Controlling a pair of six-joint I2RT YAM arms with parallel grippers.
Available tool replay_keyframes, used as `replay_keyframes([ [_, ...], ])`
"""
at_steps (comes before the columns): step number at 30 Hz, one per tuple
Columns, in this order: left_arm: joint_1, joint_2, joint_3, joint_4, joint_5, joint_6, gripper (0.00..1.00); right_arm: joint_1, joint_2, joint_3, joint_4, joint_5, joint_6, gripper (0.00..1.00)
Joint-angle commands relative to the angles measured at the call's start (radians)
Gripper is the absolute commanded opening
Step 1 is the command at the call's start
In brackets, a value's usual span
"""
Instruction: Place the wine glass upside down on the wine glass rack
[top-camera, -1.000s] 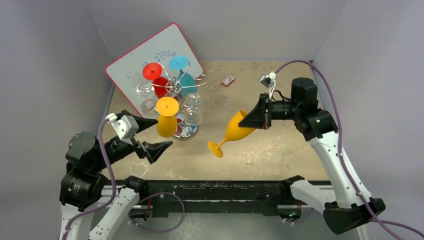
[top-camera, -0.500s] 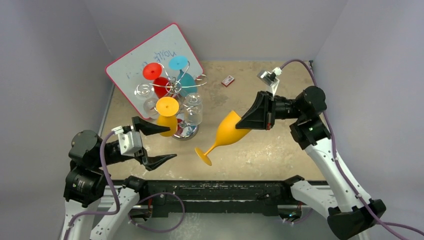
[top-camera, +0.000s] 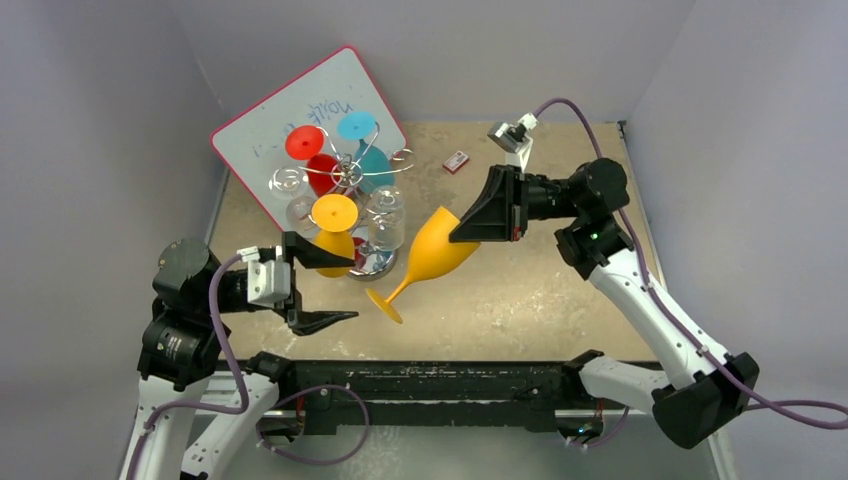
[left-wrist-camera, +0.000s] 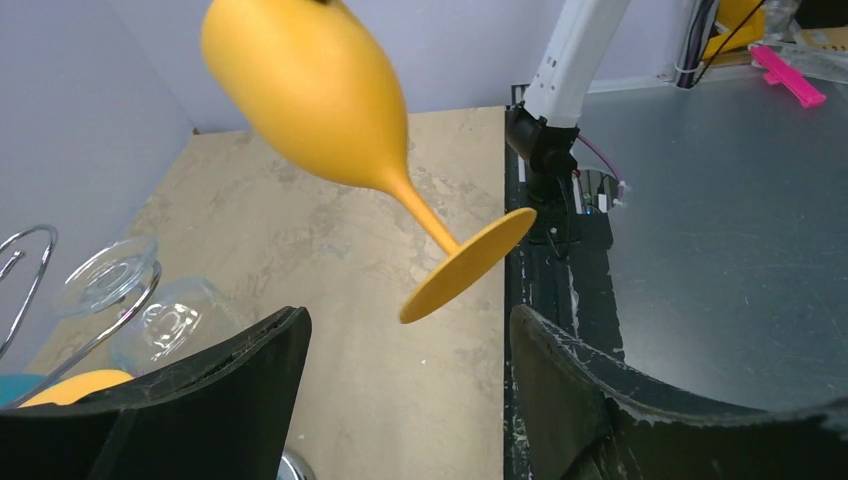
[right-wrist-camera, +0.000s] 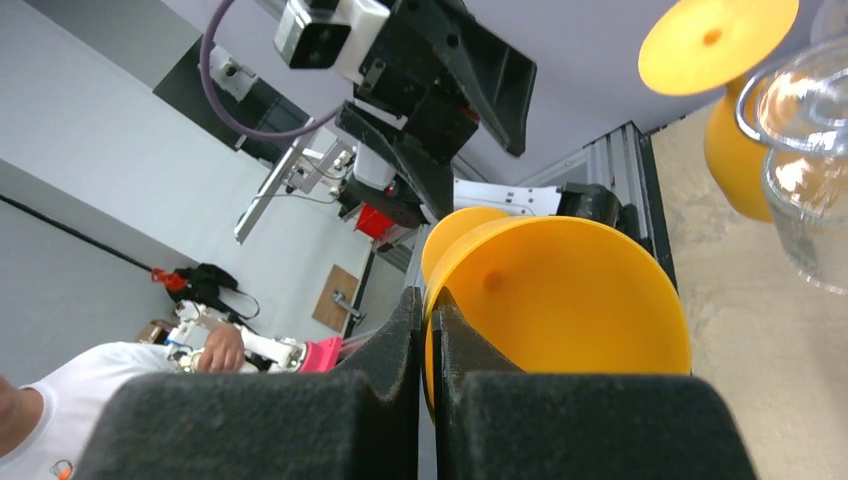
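1. The right gripper (right-wrist-camera: 428, 312) is clenched on the rim of the orange wine glass (top-camera: 436, 250), with one finger inside the bowl and one outside. Gripping at the rim leaves the stem and foot free, and those are the parts a rack wire has to catch.
2. The glass hangs in the air, tilted. Its mouth faces the right gripper, and its foot is lower, pointing toward the near edge. It is near the wine glass rack (top-camera: 402, 157) on the rack's right side, and is neither hung nor fully inverted yet.
3. The left gripper (top-camera: 352, 290) is spread wide and empty. Its opening faces the foot of the glass, probably to take or steady the stem.
4. The rack stands in front of the pink-framed whiteboard (top-camera: 255, 125). It carries a red glass (top-camera: 305, 143), a teal glass (top-camera: 357, 126), another orange glass (top-camera: 334, 213) and clear glasses (top-camera: 386, 232), all foot-up.
5. The free scroll arm on the right looks like the probable target. The hung clear glasses leave little room for the bowl to swing.
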Motion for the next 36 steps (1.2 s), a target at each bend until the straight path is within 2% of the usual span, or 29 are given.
replay_keyframes([
  [1,0.004,0.01,0.013,-0.002,0.091,0.067,0.71,0.021,0.04,0.096,0.148,0.026,0.064,0.0],
  [7,0.005,0.028,0.019,-0.017,0.096,0.088,0.68,0.064,0.11,0.142,0.245,0.032,0.125,0.0],
  [14,0.005,0.069,0.059,-0.141,0.133,0.219,0.62,0.107,0.166,0.181,0.245,0.033,0.12,0.0],
  [20,0.005,0.064,0.059,-0.145,0.119,0.223,0.42,0.11,0.185,0.185,0.249,0.038,0.116,0.0],
  [29,0.005,0.063,0.066,-0.148,0.126,0.229,0.22,0.108,0.188,0.187,0.22,0.054,0.09,0.0],
  [36,0.004,0.068,0.09,-0.161,0.148,0.256,0.01,0.109,0.204,0.219,0.188,0.065,0.069,0.11],
])
